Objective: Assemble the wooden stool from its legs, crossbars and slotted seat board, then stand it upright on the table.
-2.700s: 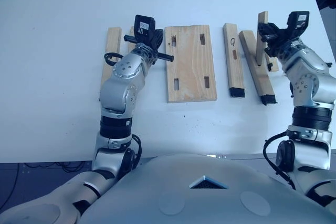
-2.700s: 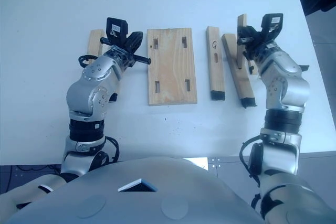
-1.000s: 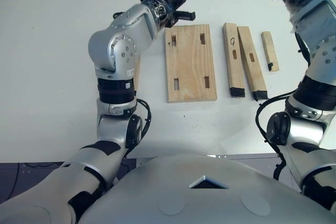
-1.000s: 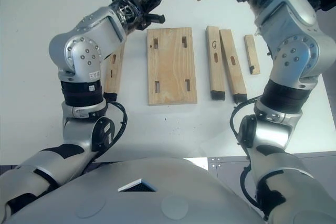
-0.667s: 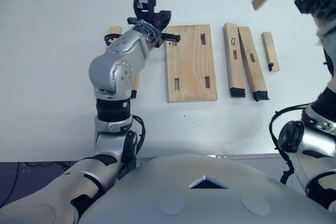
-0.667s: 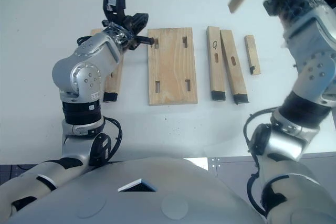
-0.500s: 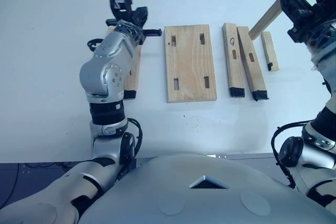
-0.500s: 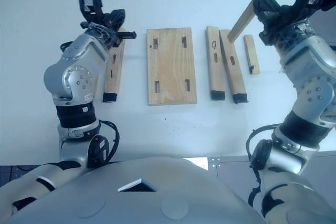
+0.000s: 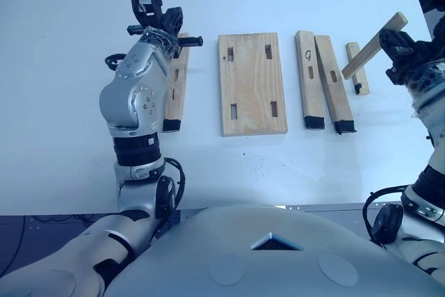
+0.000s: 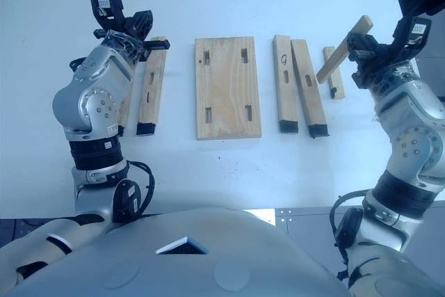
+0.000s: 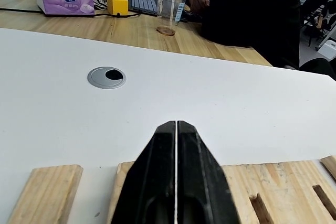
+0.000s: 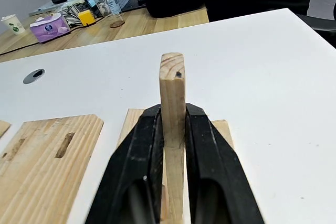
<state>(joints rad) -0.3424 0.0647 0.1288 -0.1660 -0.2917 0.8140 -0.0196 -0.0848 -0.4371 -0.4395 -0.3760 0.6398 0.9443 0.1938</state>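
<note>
Left eye view: seat board [image 9: 253, 83] lies flat mid-frame on the worktop [image 9: 62, 102], with two legs [image 9: 308, 78] to its right. At the right edge the right jaws hold a crossbar [image 9: 372, 46], tilted. Left wrist view: left jaws pressed together, empty, over the left-hand legs [image 11: 47, 192]. Right wrist view: crossbar clamped upright. Step is probably crossbar-to-leg fitting; next calls for aligning its end with a leg slot.
</note>
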